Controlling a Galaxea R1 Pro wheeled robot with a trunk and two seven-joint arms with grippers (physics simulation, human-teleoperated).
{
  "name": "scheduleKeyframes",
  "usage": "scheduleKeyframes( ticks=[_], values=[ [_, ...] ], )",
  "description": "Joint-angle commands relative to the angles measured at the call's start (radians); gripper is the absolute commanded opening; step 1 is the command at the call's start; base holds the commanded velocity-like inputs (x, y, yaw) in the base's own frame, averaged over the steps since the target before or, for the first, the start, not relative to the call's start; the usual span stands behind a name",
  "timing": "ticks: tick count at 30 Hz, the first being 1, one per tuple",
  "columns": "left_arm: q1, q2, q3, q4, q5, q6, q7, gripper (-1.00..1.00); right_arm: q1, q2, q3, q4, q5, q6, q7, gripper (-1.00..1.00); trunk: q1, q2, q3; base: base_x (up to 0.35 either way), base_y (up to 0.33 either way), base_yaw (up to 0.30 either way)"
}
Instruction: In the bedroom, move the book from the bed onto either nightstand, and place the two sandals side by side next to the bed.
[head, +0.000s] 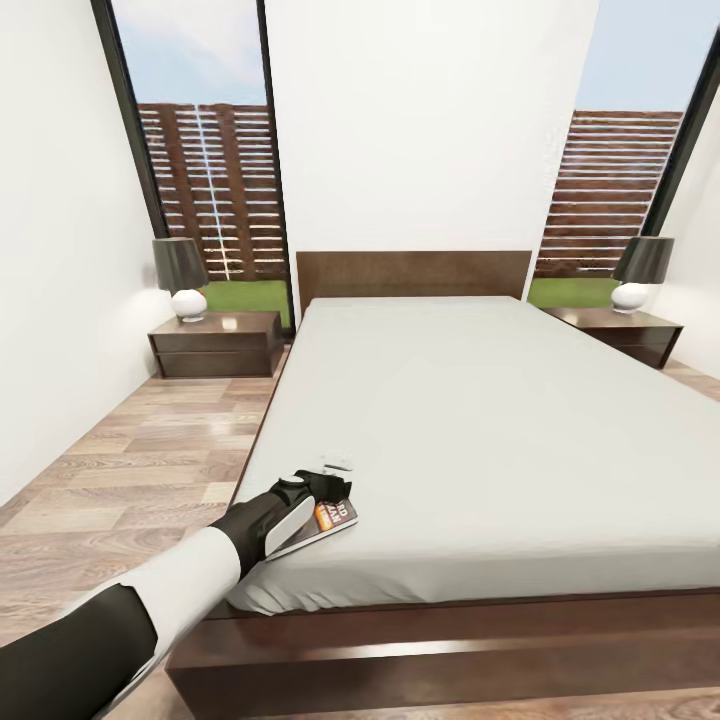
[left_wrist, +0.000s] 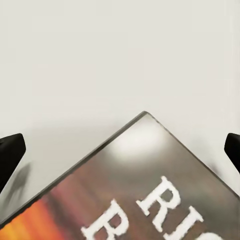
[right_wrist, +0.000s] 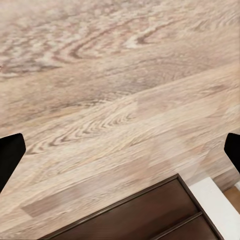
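Book (head: 330, 522) at bed (head: 520, 440) corner edge lies between spread left pincer (head: 322, 487) fingers

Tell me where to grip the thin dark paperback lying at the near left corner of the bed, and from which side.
Grip the thin dark paperback with orange band across its thickness at the edge overhanging the pale grey-white mattress corner, coming in from the bed's near-left side. It lies flat, so a top pinch has little to bite on. The left gripper is over it with its jaws spread wide, nothing clamped.
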Motion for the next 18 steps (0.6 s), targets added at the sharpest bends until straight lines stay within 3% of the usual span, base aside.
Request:
scheduleKeyframes(
  ticks=[1,18],
  values=[
    [0.000,0.001,-0.008,0.006,0.016,0.002,0.010,1.00,0.000,0.000,-0.007,0.002,0.001,-0.008,-0.001,1.00,0.000,0.000,-0.001,0.000,0.033,0.000],
    [0.000,0.001,-0.009,0.005,0.016,0.000,0.010,1.00,0.000,0.000,-0.007,0.002,0.001,-0.008,-0.001,1.00,0.000,0.000,-0.001,0.000,0.073,0.000]
  ],
)
